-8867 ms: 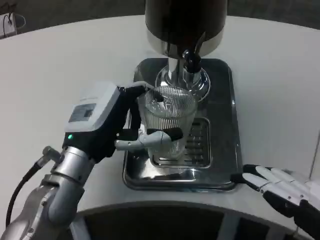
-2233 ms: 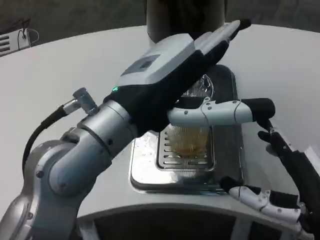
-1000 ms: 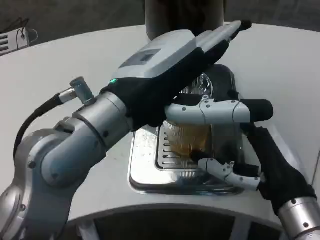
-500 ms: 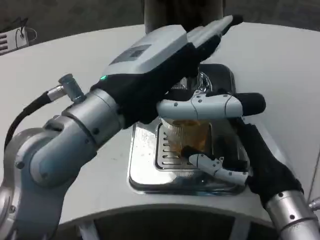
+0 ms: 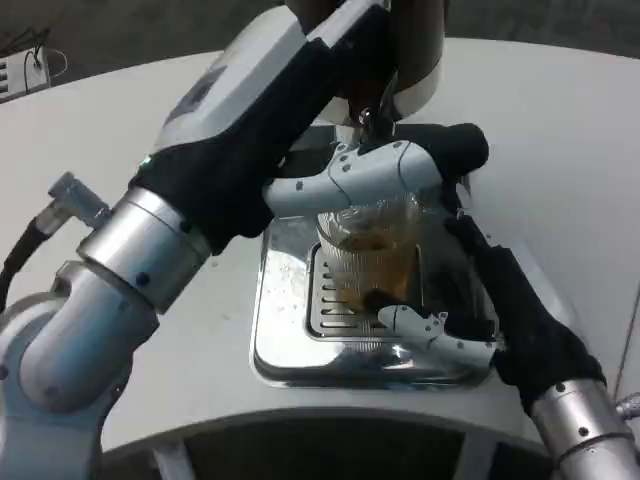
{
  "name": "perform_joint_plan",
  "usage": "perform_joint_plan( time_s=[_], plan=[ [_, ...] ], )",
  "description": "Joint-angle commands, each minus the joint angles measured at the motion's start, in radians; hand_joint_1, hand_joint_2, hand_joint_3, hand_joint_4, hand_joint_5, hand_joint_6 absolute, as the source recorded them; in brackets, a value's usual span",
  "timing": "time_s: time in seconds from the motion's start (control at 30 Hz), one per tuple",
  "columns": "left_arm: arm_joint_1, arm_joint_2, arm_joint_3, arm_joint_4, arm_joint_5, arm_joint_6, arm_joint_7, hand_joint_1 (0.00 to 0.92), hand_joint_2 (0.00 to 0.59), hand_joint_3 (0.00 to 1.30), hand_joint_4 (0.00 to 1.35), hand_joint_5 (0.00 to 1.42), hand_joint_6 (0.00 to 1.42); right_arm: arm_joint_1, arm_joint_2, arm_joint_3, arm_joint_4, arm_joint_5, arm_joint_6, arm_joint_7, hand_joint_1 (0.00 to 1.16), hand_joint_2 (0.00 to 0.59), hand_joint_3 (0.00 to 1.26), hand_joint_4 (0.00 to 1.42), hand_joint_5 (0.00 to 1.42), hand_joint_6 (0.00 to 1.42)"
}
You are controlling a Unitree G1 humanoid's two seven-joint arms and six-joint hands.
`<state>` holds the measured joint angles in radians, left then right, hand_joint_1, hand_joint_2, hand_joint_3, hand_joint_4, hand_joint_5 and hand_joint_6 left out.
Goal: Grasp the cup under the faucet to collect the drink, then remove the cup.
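The ribbed glass cup (image 5: 372, 262) stands on the grate of the steel drip tray (image 5: 283, 345), partly filled with amber drink. It sits below the faucet (image 5: 374, 118) of the dark dispenser (image 5: 422, 60). My right hand (image 5: 503, 312) wraps the cup from the right: its white thumb touches the lower front and its black fingers reach behind. My left hand (image 5: 265, 115) is raised over the tray, its fingers stretched up against the dispenser and its thumb lying across just above the cup's rim. It holds nothing and hides part of the faucet and tray.
The white round table (image 5: 560, 150) stretches to both sides of the tray. My left forearm (image 5: 110, 290) crosses the left of the tray. A small grey object (image 5: 20, 70) lies at the far left edge.
My left hand has lifted up and forward, its fingers now against the dispenser. My right hand has come in from the table's near edge and closed round the cup. The cup has moved a little to the right.
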<state>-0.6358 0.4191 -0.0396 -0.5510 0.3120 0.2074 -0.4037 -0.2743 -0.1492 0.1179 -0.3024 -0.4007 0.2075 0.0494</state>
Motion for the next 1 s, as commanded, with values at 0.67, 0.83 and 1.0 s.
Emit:
perform_joint_plan(
  time_s=[0.67, 0.83, 1.0],
  plan=[
    [0.391, 0.006, 0.258, -0.189, -0.05, -0.005, 0.074, 0.0, 0.018, 0.11, 0.0, 0.06, 0.21, -0.033, 0.023, 0.002, 0.044, 0.022, -0.015, -0.025, 0.73, 0.234, 0.0, 0.02, 0.09, 0.08],
    [0.481, 0.028, 0.33, -0.194, -0.069, -0.012, 0.069, 0.0, 0.018, 0.11, 0.0, 0.07, 0.21, -0.041, 0.032, 0.01, 0.056, 0.025, -0.019, -0.028, 0.73, 0.234, 0.0, 0.02, 0.1, 0.08],
    [0.556, 0.048, 0.384, -0.182, -0.084, -0.028, 0.067, 0.0, 0.02, 0.11, 0.0, 0.07, 0.21, -0.052, 0.041, 0.02, 0.068, 0.027, -0.023, -0.029, 0.73, 0.234, 0.0, 0.02, 0.1, 0.08]
  ],
)
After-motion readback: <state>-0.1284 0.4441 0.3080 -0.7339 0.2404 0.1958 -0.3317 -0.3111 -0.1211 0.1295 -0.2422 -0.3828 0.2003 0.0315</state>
